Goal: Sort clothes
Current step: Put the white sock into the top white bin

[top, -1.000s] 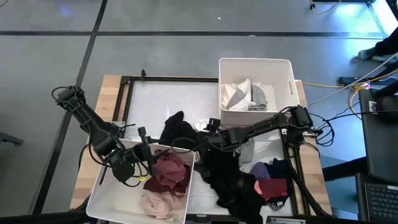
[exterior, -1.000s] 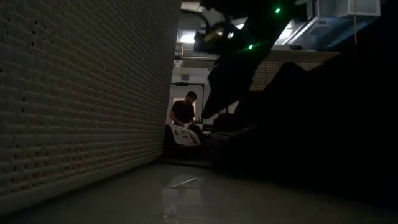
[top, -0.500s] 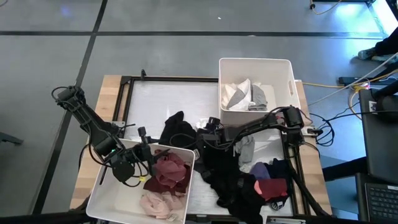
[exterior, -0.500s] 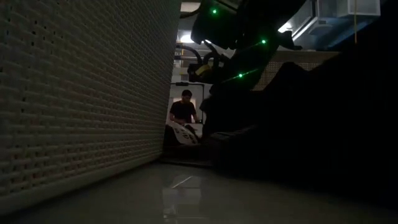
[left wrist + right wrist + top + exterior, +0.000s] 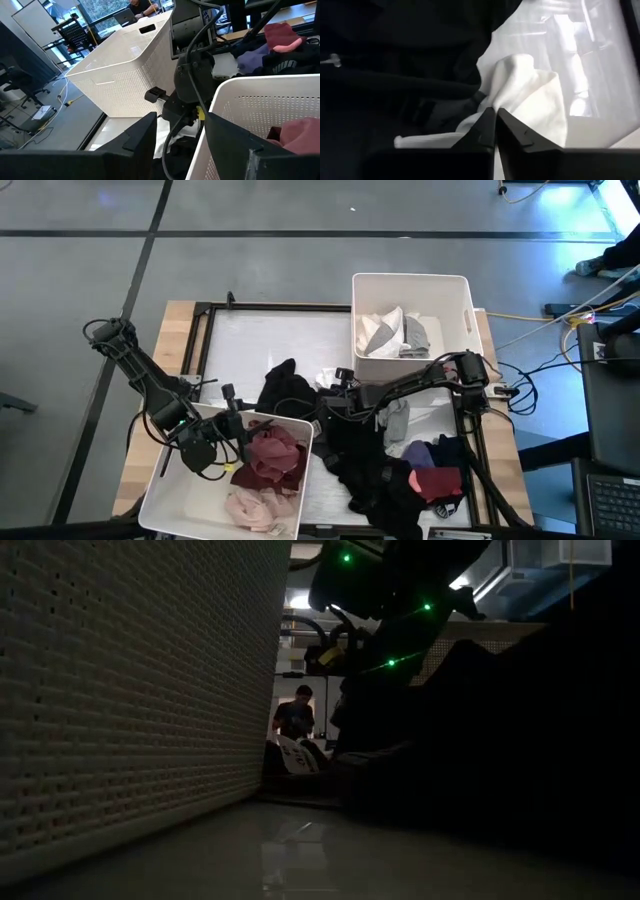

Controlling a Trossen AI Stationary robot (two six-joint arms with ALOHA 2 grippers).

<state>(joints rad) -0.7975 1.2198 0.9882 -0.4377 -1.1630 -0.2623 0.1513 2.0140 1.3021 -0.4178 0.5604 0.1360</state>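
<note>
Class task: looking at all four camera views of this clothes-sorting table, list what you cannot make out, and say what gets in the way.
- Right end effector, right wrist view: fingers shut at a white garment; whether cloth is pinched is hidden by the fingers.
- Near bin, high view: bottom edge cuts it off.
- Low view: darkness hides the clothes.
- Black pile, high view: separate garments indistinguishable.

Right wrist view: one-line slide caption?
Right gripper with jaws shut at the edge of a white garment, black clothes beside it.
</note>
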